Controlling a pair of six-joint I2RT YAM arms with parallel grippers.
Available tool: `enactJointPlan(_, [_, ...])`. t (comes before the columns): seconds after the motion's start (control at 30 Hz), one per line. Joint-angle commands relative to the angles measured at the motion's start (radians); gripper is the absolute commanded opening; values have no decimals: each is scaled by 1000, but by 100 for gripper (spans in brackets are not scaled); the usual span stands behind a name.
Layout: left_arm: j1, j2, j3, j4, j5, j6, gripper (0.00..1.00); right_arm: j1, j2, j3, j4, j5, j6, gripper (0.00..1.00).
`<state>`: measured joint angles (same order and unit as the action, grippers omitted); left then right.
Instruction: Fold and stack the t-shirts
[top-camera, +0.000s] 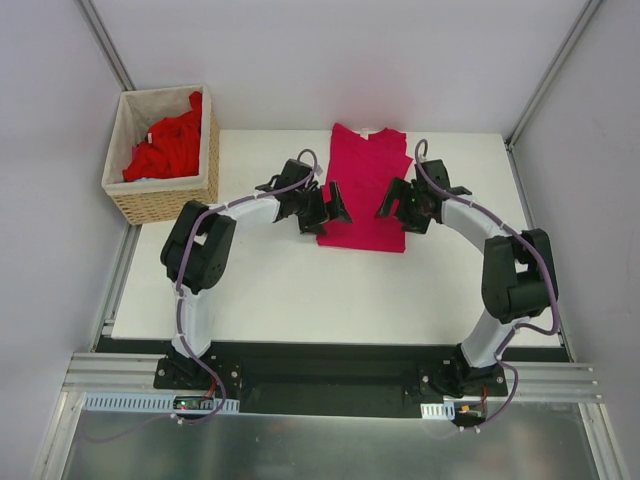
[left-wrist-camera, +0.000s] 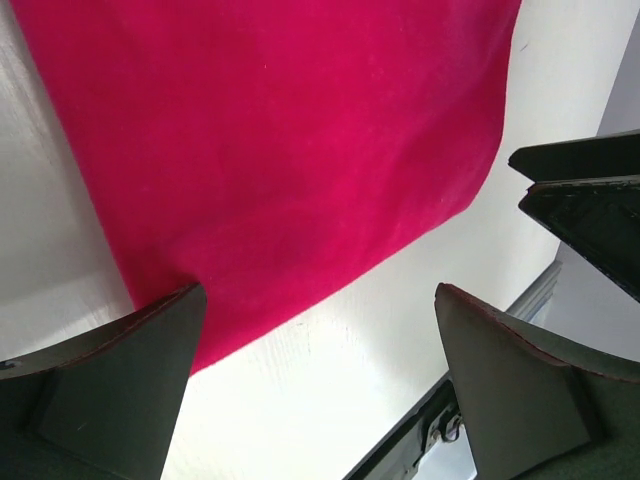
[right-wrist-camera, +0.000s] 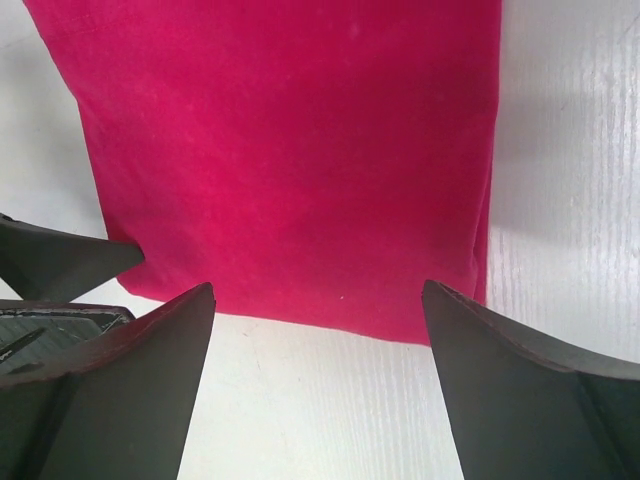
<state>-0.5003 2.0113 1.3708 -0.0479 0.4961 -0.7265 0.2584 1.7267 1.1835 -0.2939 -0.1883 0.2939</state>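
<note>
T-shirts come in two lots. The pink-red shirt (top-camera: 365, 190) lies flat on the table (top-camera: 300, 290), up toward 12 o'clock. It is a long strip, likely so both arms can fold it shorter. The left gripper (top-camera: 338, 207) hangs at its 9 o'clock edge, the right gripper (top-camera: 390, 208) at 3 o'clock. Both are wide open and hold nothing. Brighter red shirts (top-camera: 165, 150) wait in the basket (top-camera: 160, 205) at 10 o'clock.

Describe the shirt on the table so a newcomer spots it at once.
On the white table, mid-way along its far edge, lies a magenta-crimson cloth t-shirt folded narrow. Unlike the brighter red shirts crumpled in the woven wicker basket, it lies flat.
</note>
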Motion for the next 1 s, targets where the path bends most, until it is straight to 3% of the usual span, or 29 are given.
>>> enactJointPlan(0.0, [2,24,4,75,-5,-17,99,-7,28,7,51,-19,-7,88])
enactJointPlan(0.43, [2,23,-151,204,2,-47,99,-5,24,-163,148,-37,27,88])
enactJointPlan(0.97, [-27,-220,-640,384,-37,-106,99,137,-130,-426,200,9,77,87])
